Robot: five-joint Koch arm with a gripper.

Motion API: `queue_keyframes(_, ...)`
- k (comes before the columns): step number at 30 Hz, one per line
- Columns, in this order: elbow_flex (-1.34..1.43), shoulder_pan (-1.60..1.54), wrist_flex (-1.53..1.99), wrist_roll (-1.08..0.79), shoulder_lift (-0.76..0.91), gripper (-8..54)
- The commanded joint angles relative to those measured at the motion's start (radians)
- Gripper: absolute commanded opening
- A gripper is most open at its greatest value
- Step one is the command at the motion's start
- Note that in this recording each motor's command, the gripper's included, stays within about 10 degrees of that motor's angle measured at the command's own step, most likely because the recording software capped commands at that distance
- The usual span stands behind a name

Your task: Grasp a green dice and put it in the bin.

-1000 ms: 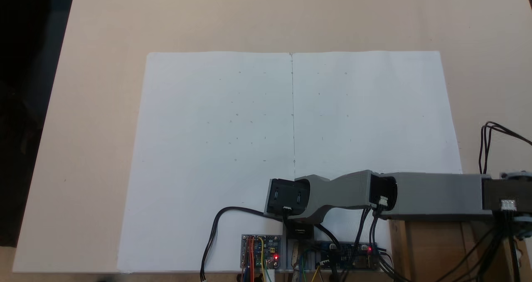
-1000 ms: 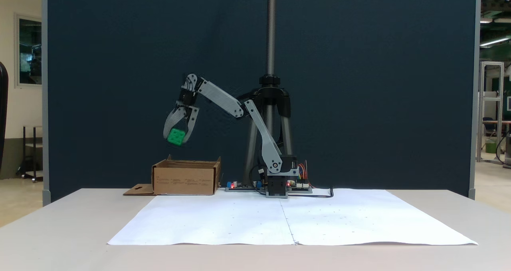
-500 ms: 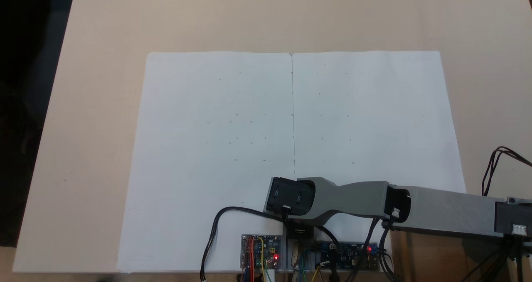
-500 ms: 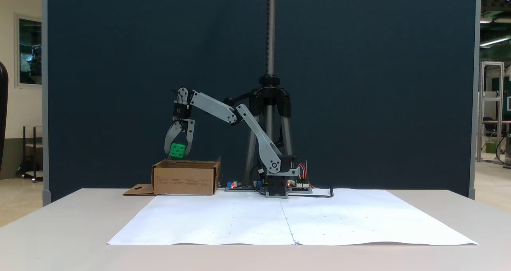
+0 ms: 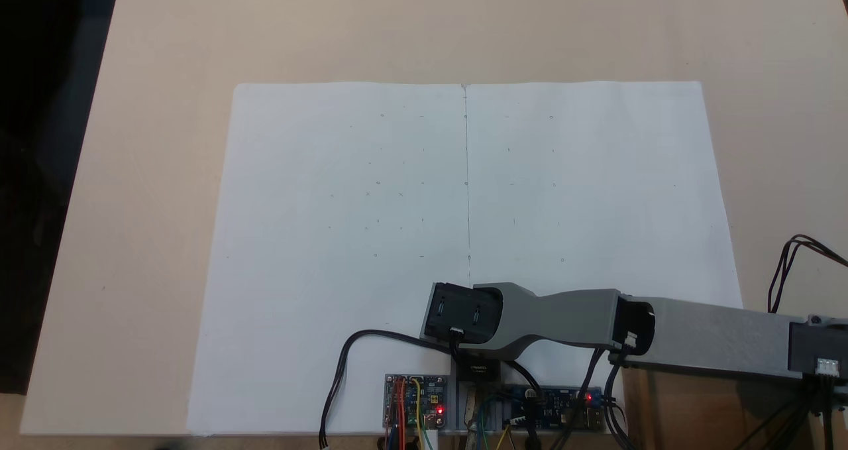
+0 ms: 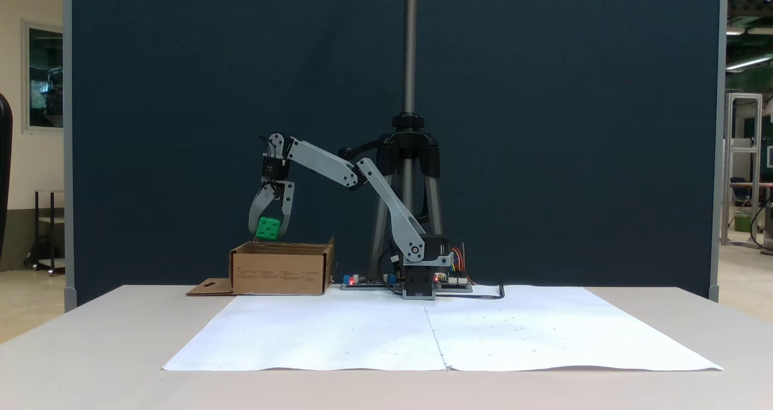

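In a fixed view from the table's front, the green dice (image 6: 267, 229) hangs just above the open top of the bin (image 6: 281, 268), over its left half. My gripper (image 6: 268, 231) points steeply down and is shut on the dice, one finger on each side. The bin is a brown cardboard box at the back left of the table, with a flap (image 6: 209, 288) lying flat on its left. In a fixed view from above, my grey arm (image 5: 583, 317) reaches to the right, and a corner of the bin (image 5: 702, 407) shows under it.
A large white paper sheet (image 6: 441, 331) covers the table's middle, also seen from above (image 5: 464, 205). The arm's base (image 6: 423, 277) with circuit boards (image 5: 414, 400) and cables sits at the sheet's back edge. A tripod pole (image 6: 410, 126) stands behind the base.
Over the last second my gripper came down and slightly inward with the dice, from well above the bin to just over its rim. In the last half second hardly anything moved.
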Motion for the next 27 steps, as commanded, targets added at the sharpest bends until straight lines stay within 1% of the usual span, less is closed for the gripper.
queue_keyframes(1, 0.003, 0.02, 0.175, 0.015, 0.02, 37.8)
queue_keyframes(3, 0.003, 0.023, 0.175, 0.015, 0.021, 45.2)
queue_keyframes(4, 0.003, 0.023, 0.175, 0.015, 0.021, 46.0)
queue_keyframes(10, 0.003, 0.015, 0.175, 0.018, 0.041, 45.9)
queue_keyframes(14, 0.002, -0.046, 0.175, 0.021, 0.124, 46.1)
queue_keyframes(16, 0.0, -0.155, 0.175, 0.032, 0.252, 46.1)
queue_keyframes(18, 0.0, -0.229, 0.175, 0.038, 0.314, 46.1)
queue_keyframes(19, 0.0, -0.321, 0.175, 0.063, 0.371, 46.1)
queue_keyframes(22, 0.0, -0.479, 0.175, 0.078, 0.423, 46.1)
queue_keyframes(27, 0.002, -0.807, 0.176, 0.202, 0.439, 44.2)
